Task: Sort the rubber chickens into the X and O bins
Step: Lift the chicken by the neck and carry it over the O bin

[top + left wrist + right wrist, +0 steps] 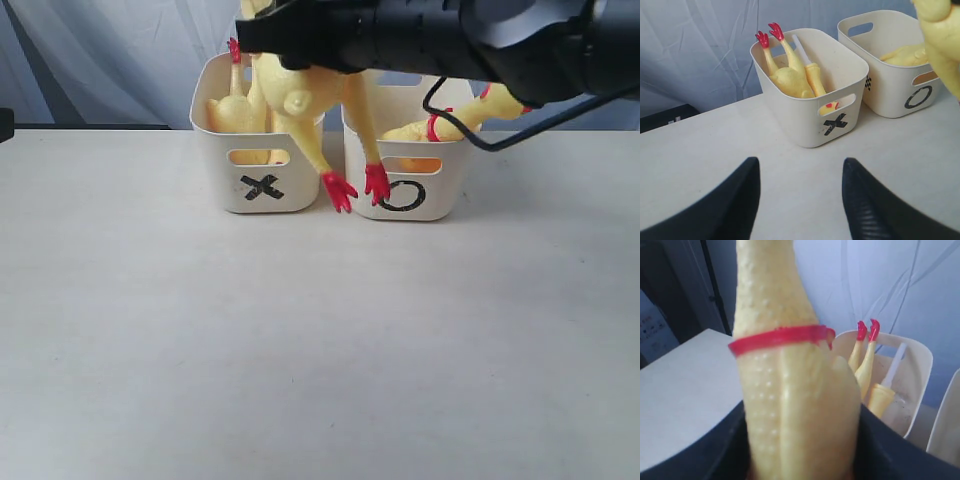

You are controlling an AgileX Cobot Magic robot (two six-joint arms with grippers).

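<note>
My right gripper [802, 440] is shut on the upper body of a yellow rubber chicken [790, 390], just below its red neck band [777, 337]. In the exterior view this chicken [300, 100] hangs from the right gripper [265, 35] above the bins, its red feet [340, 190] dangling in front of the gap between them. The X bin [262, 185] holds another chicken [235, 112], feet up [769, 35]. A third chicken [430, 128] lies in the O bin [405, 195], its head end over the right rim. My left gripper [800, 162] stands open over bare table in front of the X bin [810, 115].
The black right arm [450, 35] spans the top of the exterior view with a cable [470, 135] looping over the O bin. A pale curtain [100, 60] hangs behind the white table [300, 350]. The O bin [895, 85] stands beside the X bin.
</note>
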